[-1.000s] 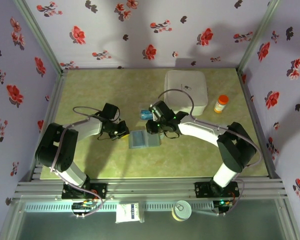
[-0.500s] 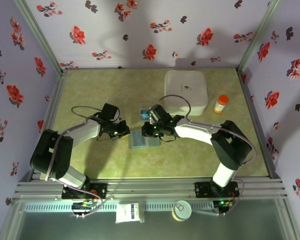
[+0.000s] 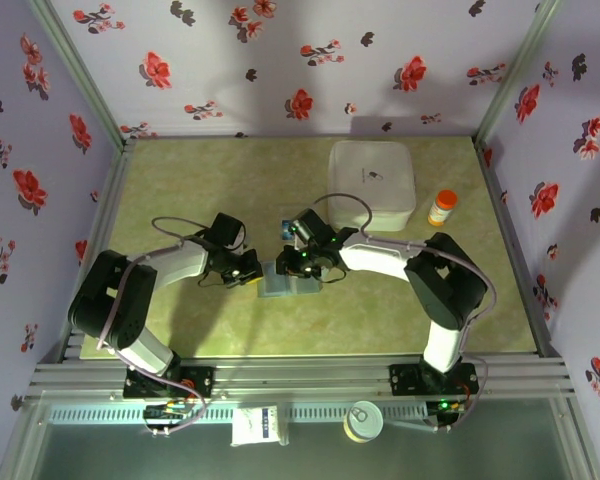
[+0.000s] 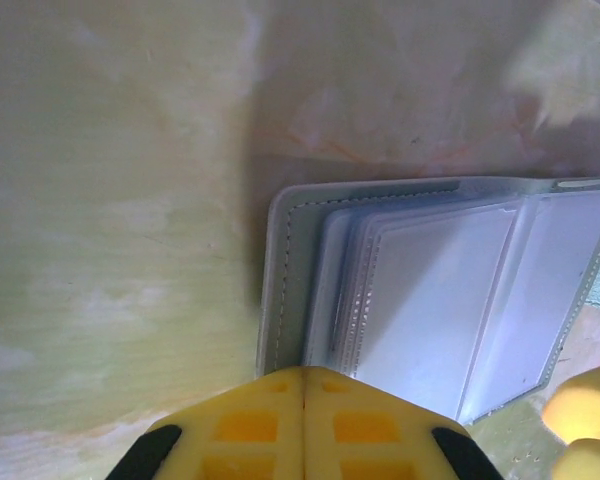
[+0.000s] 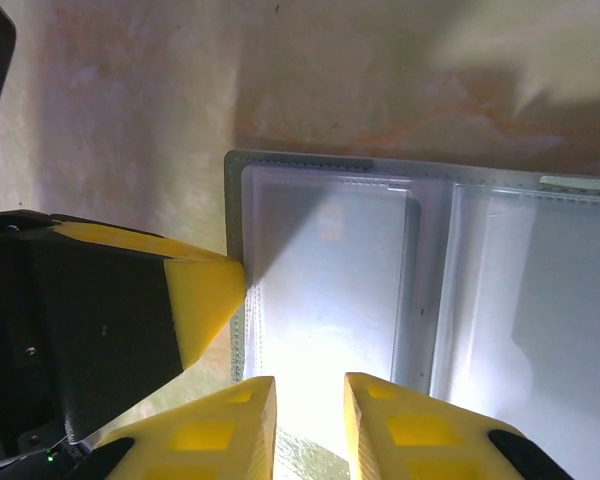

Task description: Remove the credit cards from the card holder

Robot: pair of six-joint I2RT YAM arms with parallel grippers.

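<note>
Left tool clenched on nothing, its tip touching the left border of the card holder; pinning it down, I judge. Right tool hangs just inside that border, over the holder's left panel. Its jaws are parted a sliver, with nothing plainly between them.

Holder lies splayed open and flat on the desk, long axis running across from one tool to the other. Glare washes only part of the slots, and whether any credit cards are inside can't be made out. A small blue card sits just beyond the holder's far edge.

Right tool is better placed for the pull. The draw likely runs along the long axis, away from the pinned border.
</note>
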